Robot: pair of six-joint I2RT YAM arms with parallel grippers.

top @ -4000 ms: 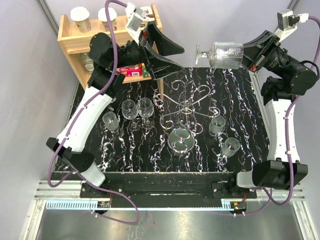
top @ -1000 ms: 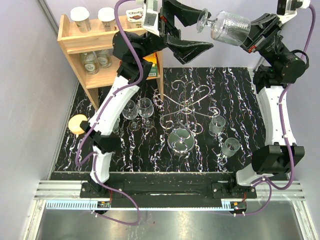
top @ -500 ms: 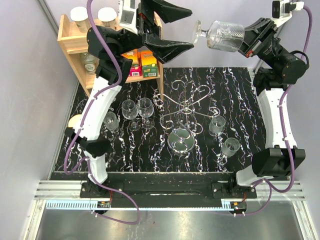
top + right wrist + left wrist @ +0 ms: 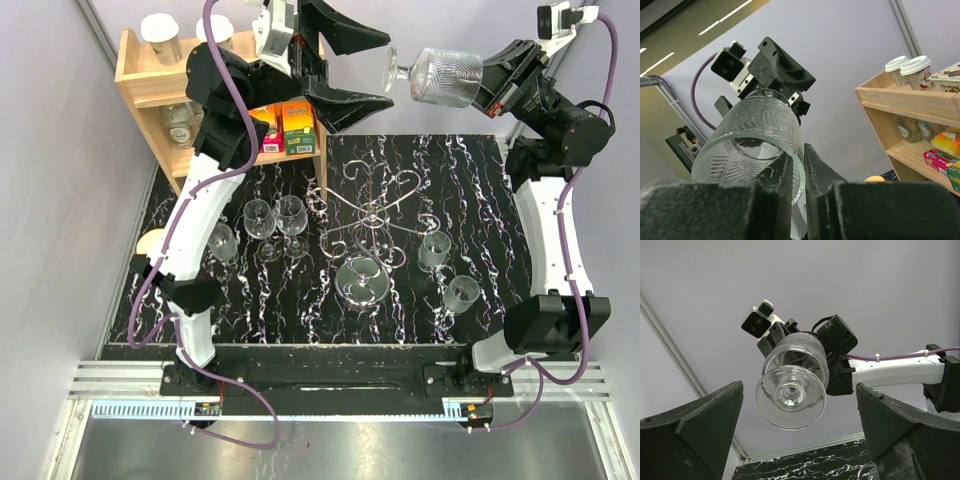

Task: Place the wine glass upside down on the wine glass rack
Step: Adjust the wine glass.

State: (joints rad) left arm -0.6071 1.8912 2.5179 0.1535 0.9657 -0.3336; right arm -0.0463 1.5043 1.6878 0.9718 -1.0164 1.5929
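Note:
The wine glass [image 4: 440,76], clear with a cut pattern, is held high above the table's far edge, lying sideways with its foot [image 4: 392,68] pointing left. My right gripper [image 4: 487,85] is shut on its rim, one finger inside the bowl and one outside, as the right wrist view [image 4: 799,167] shows on the glass [image 4: 757,135]. My left gripper [image 4: 388,70] is open, its jaws either side of the foot without touching. In the left wrist view the foot [image 4: 791,396] faces the camera between the open gripper [image 4: 800,390]. The silver wire rack [image 4: 372,215] stands mid-table on its disc base [image 4: 362,280].
A wooden shelf [image 4: 220,110] with cups, jars and boxes stands at the back left, also in the right wrist view [image 4: 910,105]. Three glasses [image 4: 270,220] stand left of the rack, two [image 4: 435,250] to its right. A yellow round object [image 4: 152,243] lies at the table's left edge.
Over four seconds my left gripper, already near the glass foot, rose a little and turned. In the last second the glass levelled and shifted slightly left, and the left gripper pulled back a little.

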